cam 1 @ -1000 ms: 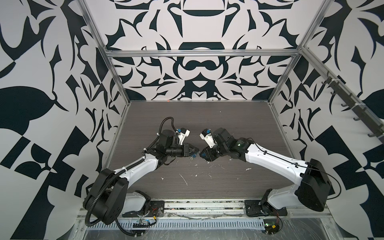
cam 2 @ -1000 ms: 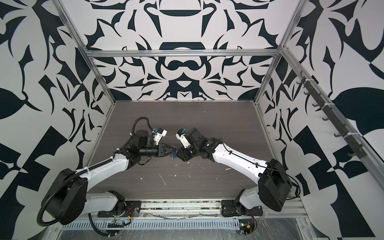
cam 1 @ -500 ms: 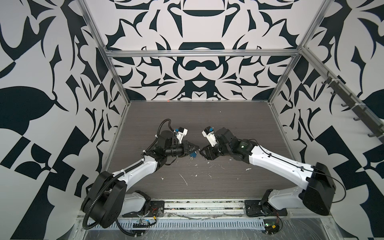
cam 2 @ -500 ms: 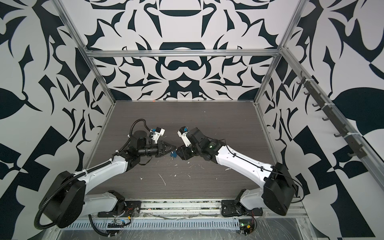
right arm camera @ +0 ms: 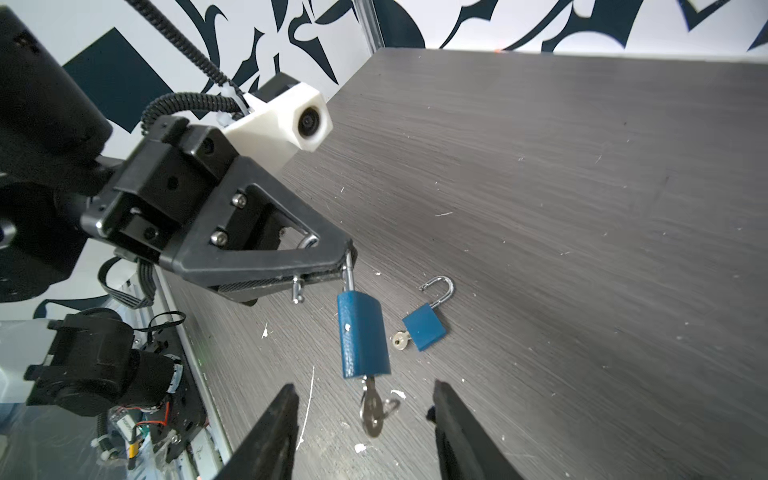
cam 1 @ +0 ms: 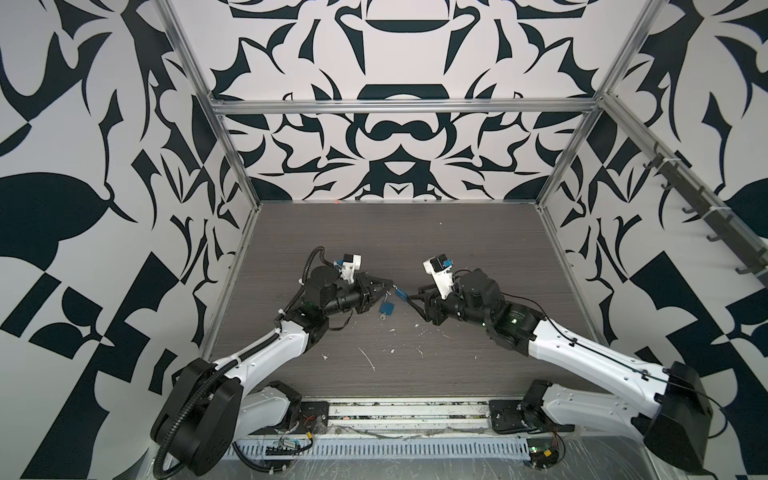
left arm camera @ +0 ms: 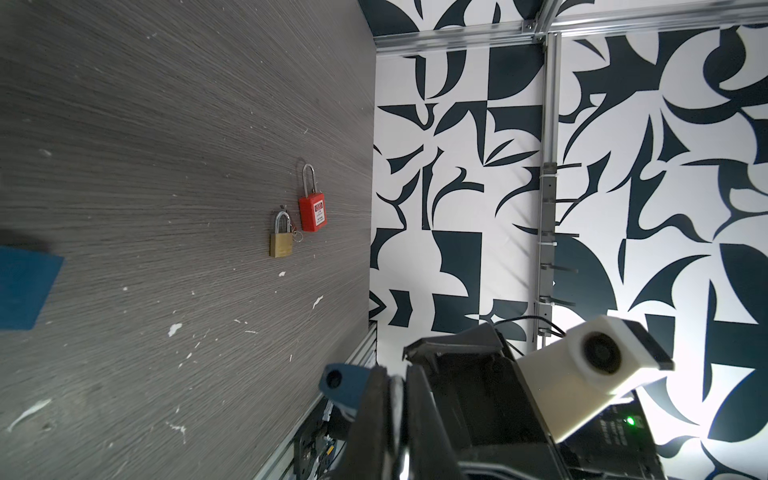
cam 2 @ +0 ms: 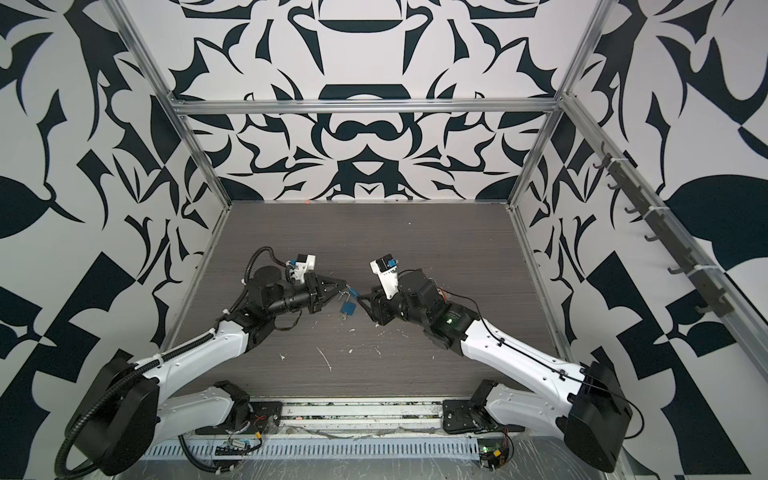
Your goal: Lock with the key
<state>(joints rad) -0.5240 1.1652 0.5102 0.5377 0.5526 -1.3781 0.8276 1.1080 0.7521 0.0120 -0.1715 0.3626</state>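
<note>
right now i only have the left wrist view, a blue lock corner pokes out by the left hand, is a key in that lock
observer: Yes, a key sticks out of the bottom of the blue padlock, which the left hand grips by its shackle.
operator: where is the right hand
observer: The right hand is open, straddling that key without touching it.
operator: any other blue lock around
observer: A second blue padlock lies on the table with an open shackle and its own key in it.
</note>
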